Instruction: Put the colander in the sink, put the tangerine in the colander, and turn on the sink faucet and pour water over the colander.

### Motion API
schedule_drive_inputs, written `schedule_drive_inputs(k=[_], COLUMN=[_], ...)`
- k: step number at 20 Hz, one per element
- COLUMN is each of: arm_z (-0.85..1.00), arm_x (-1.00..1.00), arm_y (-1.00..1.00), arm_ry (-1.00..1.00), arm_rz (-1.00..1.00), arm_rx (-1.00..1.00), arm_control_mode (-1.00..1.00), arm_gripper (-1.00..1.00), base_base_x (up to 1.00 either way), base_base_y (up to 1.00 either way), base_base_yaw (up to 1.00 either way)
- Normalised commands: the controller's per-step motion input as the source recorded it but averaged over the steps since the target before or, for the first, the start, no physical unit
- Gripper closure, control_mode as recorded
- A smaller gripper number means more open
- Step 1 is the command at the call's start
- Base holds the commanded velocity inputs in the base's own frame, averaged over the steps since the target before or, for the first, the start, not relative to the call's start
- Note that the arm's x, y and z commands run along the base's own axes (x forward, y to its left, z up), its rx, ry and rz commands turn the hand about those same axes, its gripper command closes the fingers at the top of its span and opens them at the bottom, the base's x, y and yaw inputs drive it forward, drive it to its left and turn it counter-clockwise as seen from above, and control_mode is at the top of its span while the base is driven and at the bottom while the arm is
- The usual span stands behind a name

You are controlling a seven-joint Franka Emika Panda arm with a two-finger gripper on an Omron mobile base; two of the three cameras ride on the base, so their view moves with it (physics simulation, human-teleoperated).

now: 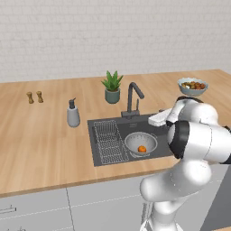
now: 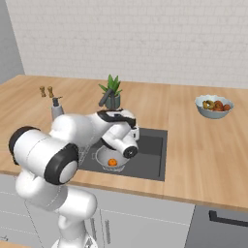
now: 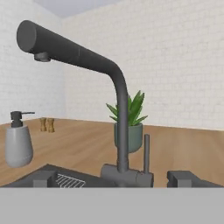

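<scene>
Colander (image 1: 140, 143): lower centre, inside sink (image 1: 101, 126).
Tangerine (image 1: 142, 149): in colander.
Faucet (image 3: 118, 109): centre frame, upright.
Gripper (image 3: 114, 178): jaws wide, empty, facing faucet base.

Orange tangerine (image 1: 142, 148) inside silver-grey, hole-dotted colander (image 1: 140, 142). Dark grey sink (image 1: 101, 127) with pale wire rack (image 1: 109, 141), striped in thin lines. Dark grey faucet (image 3: 119, 127), matte, straight ahead of black fingertips (image 3: 43, 178). Grey soap bottle (image 3: 17, 145) with black pump off to one side of faucet. Green spiky plant (image 3: 131, 109) in muted teal pot behind faucet. Two small brown shakers (image 3: 47, 124) further back. Pale blue bowl (image 1: 192, 85) with yellow, brown and red fruits. Warm wood-grain counter (image 1: 40, 140); white brick-patterned wall (image 1: 113, 36).
</scene>
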Motion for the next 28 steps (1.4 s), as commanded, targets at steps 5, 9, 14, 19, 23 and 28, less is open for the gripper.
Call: schedule_drive_inputs(k=[5, 9, 14, 19, 23, 28], arm_z=[0.0, 0.0, 0.0, 0.0, -0.06, -0.13], arm_x=[0.52, 0.56, 0.6, 0.41, 0.23, 0.08], arm_y=[-0.04, 0.0, 0.0, 0.0, 0.03, 0.16], arm_ry=[0.0, 0.0, 0.0, -0.02, -0.08, -0.11], arm_rz=[0.0, 0.0, 0.0, 0.0, 0.03, 0.09], arm_rx=[0.0, 0.0, 0.01, 0.03, 0.04, 0.05], arm_control_mode=[-1.0, -1.0, -1.0, -1.0, -1.0, -1.0], arm_gripper=[-1.0, -1.0, -1.0, -1.0, -1.0, -1.0], base_base_x=[0.0, 0.0, 0.0, 0.0, 0.0, 0.0], base_base_y=[0.0, 0.0, 0.0, 0.0, 0.0, 0.0], base_base_yaw=[0.0, 0.0, 0.0, 0.0, 0.0, 0.0])
